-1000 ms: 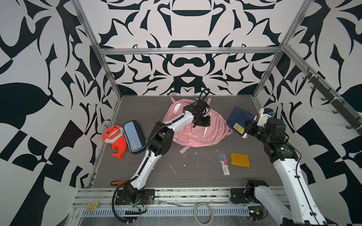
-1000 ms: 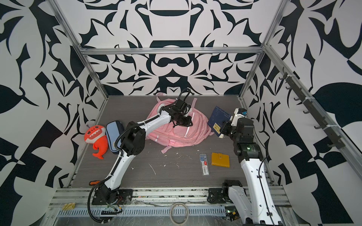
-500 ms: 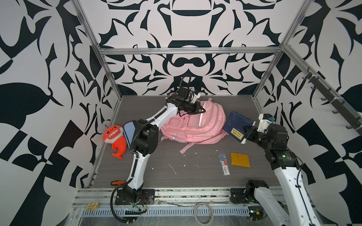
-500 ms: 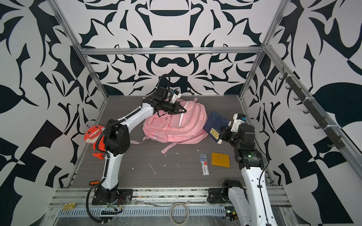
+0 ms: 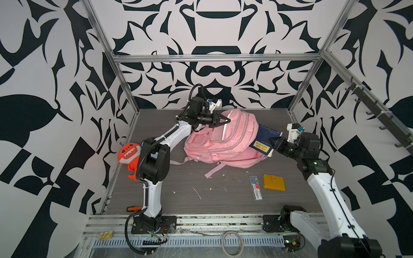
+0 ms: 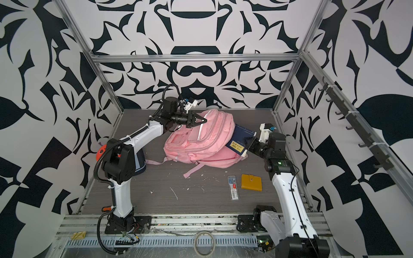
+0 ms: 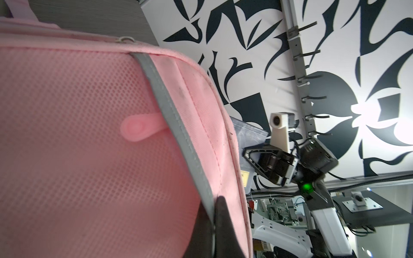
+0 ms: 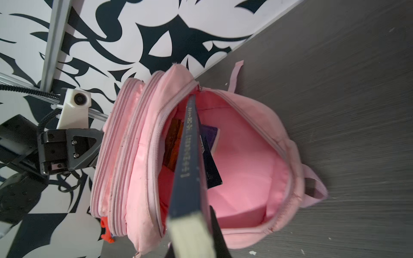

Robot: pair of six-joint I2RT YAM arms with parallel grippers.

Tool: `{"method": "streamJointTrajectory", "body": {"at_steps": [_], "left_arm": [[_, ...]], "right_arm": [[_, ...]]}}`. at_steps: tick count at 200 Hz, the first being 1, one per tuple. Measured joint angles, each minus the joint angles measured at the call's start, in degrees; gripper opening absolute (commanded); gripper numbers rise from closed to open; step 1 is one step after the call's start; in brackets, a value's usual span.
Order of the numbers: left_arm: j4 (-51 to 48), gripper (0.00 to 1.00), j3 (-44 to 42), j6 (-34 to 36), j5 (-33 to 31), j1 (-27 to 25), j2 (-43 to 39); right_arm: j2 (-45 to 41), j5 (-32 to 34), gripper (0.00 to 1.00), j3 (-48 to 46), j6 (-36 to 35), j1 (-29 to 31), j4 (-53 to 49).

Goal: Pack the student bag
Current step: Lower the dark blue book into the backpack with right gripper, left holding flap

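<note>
Right gripper (image 5: 273, 143): clamped on the outer end of a thick navy-blue hardback book (image 5: 266, 139) with a yellow label. The book's leading end sits inside the open mouth of the student bag (image 5: 219, 145), a large soft pink fabric backpack lying on its back on the grey wood-grain tabletop (image 5: 178, 207), mouth turned toward the right arm. Left gripper (image 5: 224, 120): closed on the bag's front panel at the grey reflective strip (image 7: 176, 125), lifting it so the mouth gapes. The right wrist view shows a roomy pink lining, with a dark purple-blue book (image 8: 211, 143) and orange-brown flat items (image 8: 173, 143) stacked toward the front wall. Judgement: the insertion is partway done. To do it well, drive the book along its own length, flat beside the stack and without twisting, so no corner snags the zip edge. The left arm should hold the lift, and the right should let go only once the trailing end is past the zip. On the tabletop near the right arm lie a mustard-yellow snap wallet (image 5: 273, 182) and a narrow clear plastic case (image 5: 256, 187). An orange-red toothy plush toy (image 5: 128, 154) sits by the left wall, well apart.
</note>
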Motion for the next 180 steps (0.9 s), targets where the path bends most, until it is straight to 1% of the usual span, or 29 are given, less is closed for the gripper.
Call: {"method": "streamJointTrajectory", "body": {"at_steps": [20, 51, 71, 84, 106, 119, 145, 180], "left_arm": [[4.4, 0.0, 0.2, -3.6, 2.5, 0.1, 0.0], [11.0, 0.0, 0.2, -10.2, 5.1, 0.1, 0.0], [15.6, 0.0, 0.2, -14.4, 6.2, 0.1, 0.0], [17.7, 0.0, 0.2, -16.3, 6.8, 0.0, 0.0], [19.4, 0.0, 0.2, -17.9, 7.3, -0.1, 0.0], [19.8, 0.0, 0.2, -18.4, 7.4, -0.2, 0.0], [20.2, 0.0, 0.2, -18.8, 7.5, -0.3, 0.0], [20.1, 0.0, 0.2, -18.7, 7.5, -0.7, 0.0]], "right_arm": [[2.1, -2.4, 0.0, -1.9, 4.5, 0.2, 6.3], [3.5, -3.8, 0.0, -6.0, 11.0, 1.6, 15.6], [7.1, -3.6, 0.0, -6.6, 13.5, 4.5, 20.5], [10.1, -2.9, 0.0, -6.7, 14.3, 7.4, 23.5], [15.4, -1.1, 0.0, -6.8, 15.3, 11.5, 28.3], [18.5, 0.1, 0.0, -6.9, 15.8, 12.8, 30.9], [25.0, 2.0, 0.0, -6.8, 16.7, 13.6, 36.4], [34.1, 3.2, 0.0, -4.8, 17.4, 14.6, 41.1]]}}
